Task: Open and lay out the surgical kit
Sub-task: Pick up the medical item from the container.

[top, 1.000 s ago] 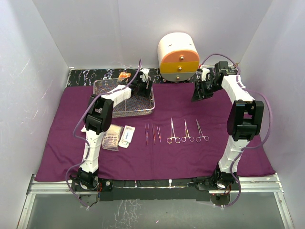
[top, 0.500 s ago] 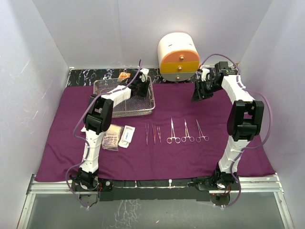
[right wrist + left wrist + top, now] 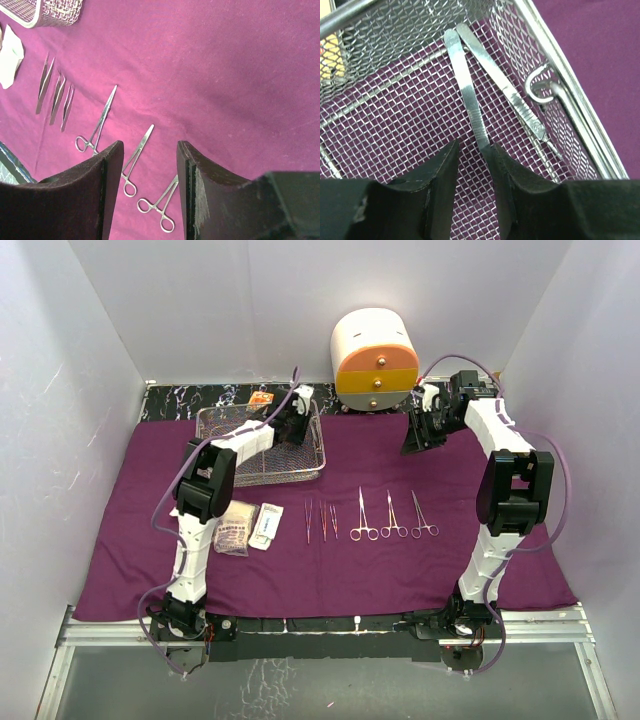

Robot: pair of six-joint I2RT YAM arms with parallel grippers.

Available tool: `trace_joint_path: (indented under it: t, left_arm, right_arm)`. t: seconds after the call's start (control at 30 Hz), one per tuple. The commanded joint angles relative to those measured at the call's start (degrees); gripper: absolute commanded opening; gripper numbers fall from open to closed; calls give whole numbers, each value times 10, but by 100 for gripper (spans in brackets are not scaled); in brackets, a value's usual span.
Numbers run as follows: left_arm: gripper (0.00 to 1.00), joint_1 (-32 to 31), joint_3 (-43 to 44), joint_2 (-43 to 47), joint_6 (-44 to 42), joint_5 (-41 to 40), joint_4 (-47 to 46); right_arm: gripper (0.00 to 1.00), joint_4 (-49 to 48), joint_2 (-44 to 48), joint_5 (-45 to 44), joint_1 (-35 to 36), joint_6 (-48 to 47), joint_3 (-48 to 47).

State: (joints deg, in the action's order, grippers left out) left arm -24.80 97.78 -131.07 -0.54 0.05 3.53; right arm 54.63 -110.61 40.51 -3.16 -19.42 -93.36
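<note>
The large purple cloth (image 3: 120, 540) is lying spread flat, and the rectangular silver wire-mesh tray (image 3: 260, 481) is sitting on its far left part; so the opening looks done and the laying-out well along. Just in front of the tray, two small flat packets (image 3: 266, 525) are lying side by side; to the near right of the tray, three thin silver tweezers (image 3: 322, 520) and then three thin metal ring-handled forceps (image 3: 393, 515) are lying in one row. What is left, I judge, is inside the tray; two flat silver instruments (image 3: 465, 85) are lying on the mesh beside one tray wall, their far ends meeting in a V. The left gripper (image 3: 472, 150) is reaching into the tray, its jaws standing partly apart and straddling the near end of the instrument farther from that wall; a gap is showing on one side, so it is not pinching yet. The right gripper (image 3: 150, 145) is hanging well to the right of the tray over bare cloth, jaws apart, holding nothing; the rounded white-and-orange drawer cabinet (image 3: 375, 350) is standing beyond the tray, off to the right.
</note>
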Motion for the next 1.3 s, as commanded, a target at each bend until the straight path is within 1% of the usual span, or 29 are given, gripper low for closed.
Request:
trace_joint_path:
  t: [0.0, 0.2, 0.37, 0.73, 0.9, 1.07, 1.27]
  left_arm:
    - [31, -2, -19, 45, -11, 14, 67]
    - [30, -2, -30, 55, -17, 20, 77]
    - [27, -2, -31, 55, -22, 26, 88]
    - [12, -3, -35, 62, -35, 37, 111]
    - [8, -3, -33, 64, -39, 42, 129]
    - [0, -2, -33, 68, -47, 43, 140]
    - [0, -2, -37, 88, -89, 30, 146]
  right_arm:
    - [44, -21, 30, 14, -2, -6, 2]
    - [44, -21, 33, 17, -3, -5, 4]
    - [44, -21, 39, 16, -3, -4, 6]
    - [44, -25, 47, 17, -3, -1, 11]
    - [44, -28, 52, 17, -3, 0, 13]
    - [44, -29, 55, 17, -3, 1, 14]
    - [44, -29, 57, 17, -3, 1, 13]
